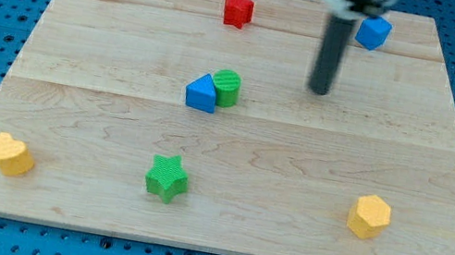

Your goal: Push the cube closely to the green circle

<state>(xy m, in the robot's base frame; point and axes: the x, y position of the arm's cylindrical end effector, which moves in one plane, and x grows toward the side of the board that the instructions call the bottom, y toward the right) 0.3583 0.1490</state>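
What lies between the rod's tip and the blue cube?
In the camera view, only bare wooden board lies between my tip and the blue cube.

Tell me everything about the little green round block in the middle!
The green circle is a small, stubby round block with ridged sides, looking like plastic. It stands flat on the wooden board, near the middle. A blue triangle block presses against its side on the view's left. Nothing else touches it. My tip sits on the board off to the view's right, well apart from it. The blue cube waits farther away, near the view's top right.
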